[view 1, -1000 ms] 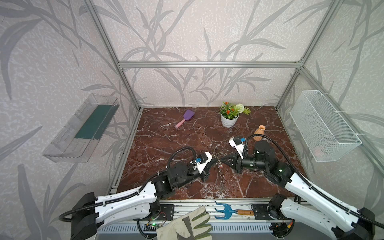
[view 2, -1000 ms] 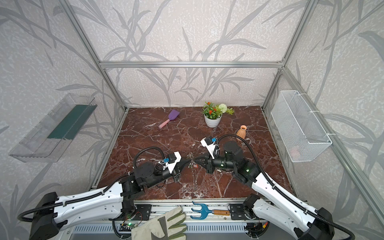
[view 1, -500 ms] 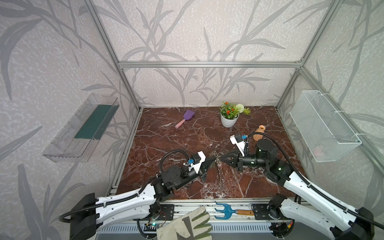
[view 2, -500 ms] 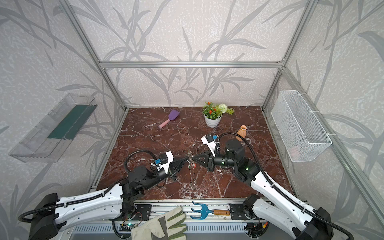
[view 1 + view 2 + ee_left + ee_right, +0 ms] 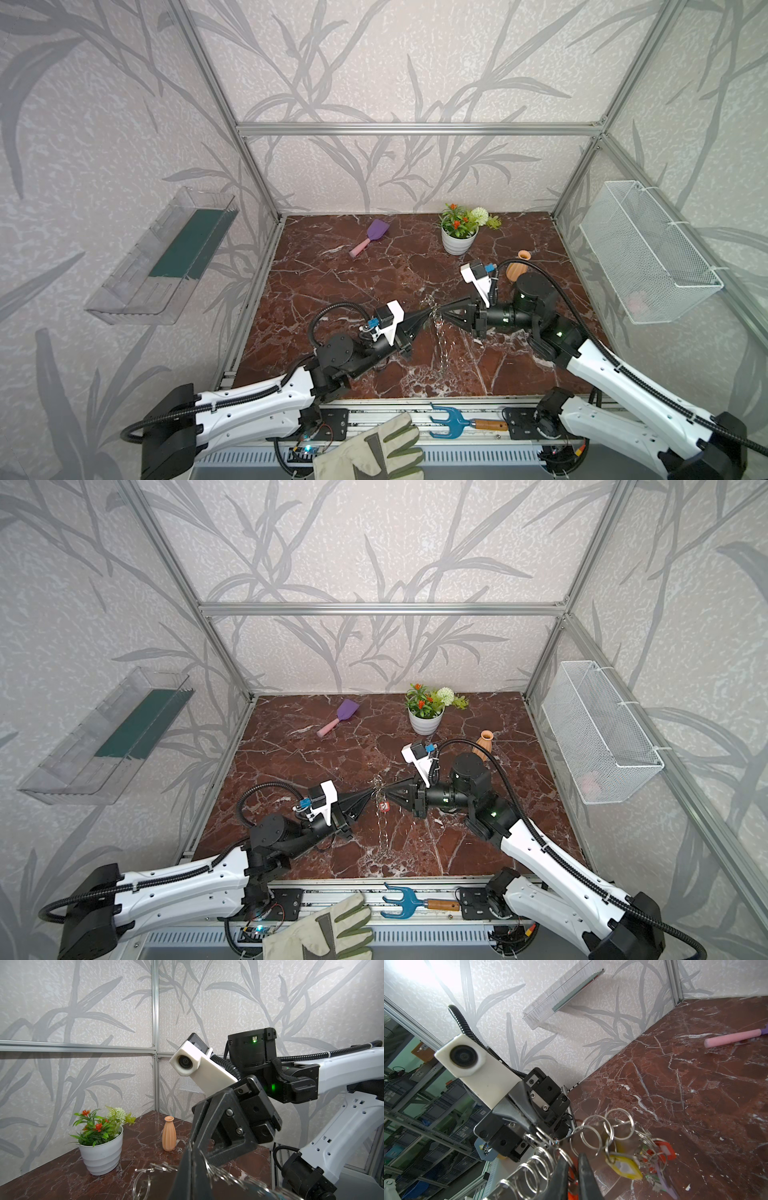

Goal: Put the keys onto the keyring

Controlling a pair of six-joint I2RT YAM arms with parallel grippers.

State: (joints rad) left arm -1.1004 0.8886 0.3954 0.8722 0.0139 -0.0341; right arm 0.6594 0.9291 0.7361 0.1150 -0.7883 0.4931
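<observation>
Both grippers meet tip to tip above the middle of the marble floor. My left gripper [image 5: 430, 312] [image 5: 371, 792] [image 5: 190, 1145] is shut on the keyring [image 5: 440, 340] [image 5: 380, 825], whose grey band and silver rings [image 5: 529, 1169] hang down from the tips. My right gripper [image 5: 442, 309] [image 5: 387, 789] [image 5: 574, 1159] stands at the rings with its jaws slightly parted. A red key [image 5: 383, 807] [image 5: 572, 1167] shows in the gap and hangs just below the tips. A yellow key [image 5: 625, 1167], another red key [image 5: 662, 1151] and a lilac key [image 5: 664, 1182] dangle from the rings.
A white flower pot [image 5: 457, 241], a small orange vase [image 5: 516, 270] and a purple scoop [image 5: 370, 239] stand at the back. On the side walls hang a wire basket [image 5: 648, 253] and a clear shelf [image 5: 166, 257]. In front lie a glove [image 5: 374, 453] and a blue hand fork [image 5: 453, 422].
Both grippers have risen a little with the keyring between them. The right jaws, shut a second ago, have parted slightly. The left grip is unchanged.
</observation>
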